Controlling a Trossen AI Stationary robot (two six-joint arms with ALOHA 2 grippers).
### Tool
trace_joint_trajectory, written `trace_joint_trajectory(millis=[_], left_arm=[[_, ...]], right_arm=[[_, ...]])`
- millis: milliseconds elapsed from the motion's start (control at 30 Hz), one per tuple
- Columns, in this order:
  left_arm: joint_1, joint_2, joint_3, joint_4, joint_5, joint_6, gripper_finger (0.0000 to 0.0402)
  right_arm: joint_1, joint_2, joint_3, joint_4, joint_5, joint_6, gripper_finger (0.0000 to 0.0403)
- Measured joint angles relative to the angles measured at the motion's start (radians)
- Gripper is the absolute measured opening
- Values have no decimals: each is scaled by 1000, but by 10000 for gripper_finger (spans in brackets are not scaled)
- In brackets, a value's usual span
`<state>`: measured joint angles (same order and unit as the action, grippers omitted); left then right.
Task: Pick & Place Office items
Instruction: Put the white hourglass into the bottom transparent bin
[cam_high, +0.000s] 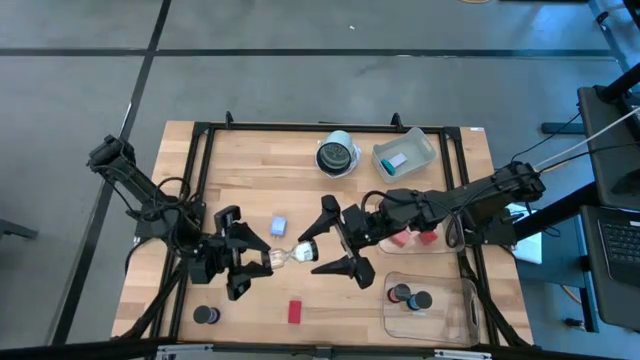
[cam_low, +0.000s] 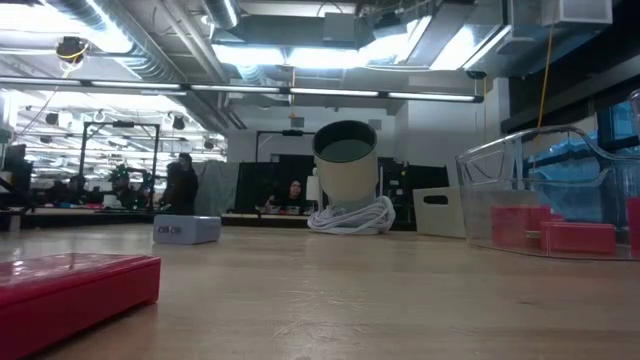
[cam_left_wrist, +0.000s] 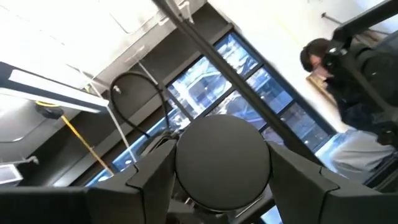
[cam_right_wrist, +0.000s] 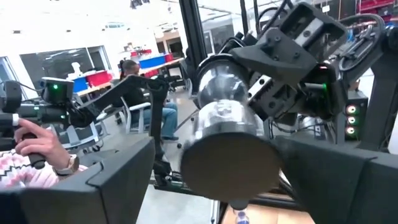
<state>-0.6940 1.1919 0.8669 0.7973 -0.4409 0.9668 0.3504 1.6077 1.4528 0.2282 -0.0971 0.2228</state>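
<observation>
A small cylinder (cam_high: 289, 255) with a clear, narrow-waisted body and black round end caps hangs above the table's middle, between the two grippers. My left gripper (cam_high: 262, 260) is shut on its left end; in the left wrist view one black cap (cam_left_wrist: 224, 158) fills the space between the fingers. My right gripper (cam_high: 309, 255) is open, and its fingers stand on either side of the other cap (cam_right_wrist: 230, 165); I cannot tell whether they touch it. Loose on the table lie a pale blue rectangle (cam_high: 279, 225), a red block (cam_high: 295, 311) and a black disc (cam_high: 207, 315). My left gripper pinches the cylinder by its left end cap (cam_left_wrist: 186, 180) between the two fingers (cam_left_wrist: 152, 186). The fingers come level from the table's left. The cylinder is lifted clear and lies roughly level, with its free end pointing at my right gripper.
A clear bin (cam_high: 455, 310) at the near right holds dark round pieces. Another bin (cam_high: 420, 148) at the far side holds a pale blue rectangle. A round white-and-dark cup (cam_high: 338, 153) stands beside it, and red blocks (cam_high: 410, 238) lie under my right arm. People sit beyond the table.
</observation>
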Motion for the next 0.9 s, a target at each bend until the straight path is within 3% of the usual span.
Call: trace_joint_trajectory(millis=[200, 567, 900], left_arm=[[27, 0, 0, 0, 41, -11, 217], [72, 0, 0, 0, 92, -12, 217], [78, 0, 0, 1, 113, -12, 223]], right_arm=[[0, 0, 0, 23, 3, -4, 303], [0, 0, -1, 35, 5, -8, 212], [2, 0, -1, 38, 52, -22, 224]])
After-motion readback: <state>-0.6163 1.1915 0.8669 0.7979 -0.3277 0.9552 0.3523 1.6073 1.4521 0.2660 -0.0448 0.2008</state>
